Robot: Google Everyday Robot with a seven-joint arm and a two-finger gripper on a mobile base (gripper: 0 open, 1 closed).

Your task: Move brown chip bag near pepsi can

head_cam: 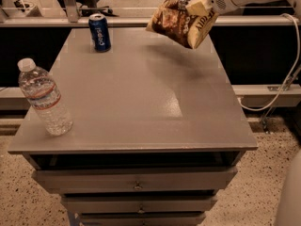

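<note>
The brown chip bag (181, 22) hangs in the air above the far right part of the grey table (136, 98), tilted, with its tan side and dark lettering facing right. My gripper (197, 7) comes in from the upper right on a white arm and is shut on the bag's top edge. The pepsi can (99, 32), dark blue with a silver top, stands upright at the far left of the table, well left of the bag.
A clear plastic water bottle (44, 98) stands upright at the table's near left corner. Drawers (136, 182) sit below the tabletop. A white cable (282, 84) hangs at the right. A rail runs behind the table.
</note>
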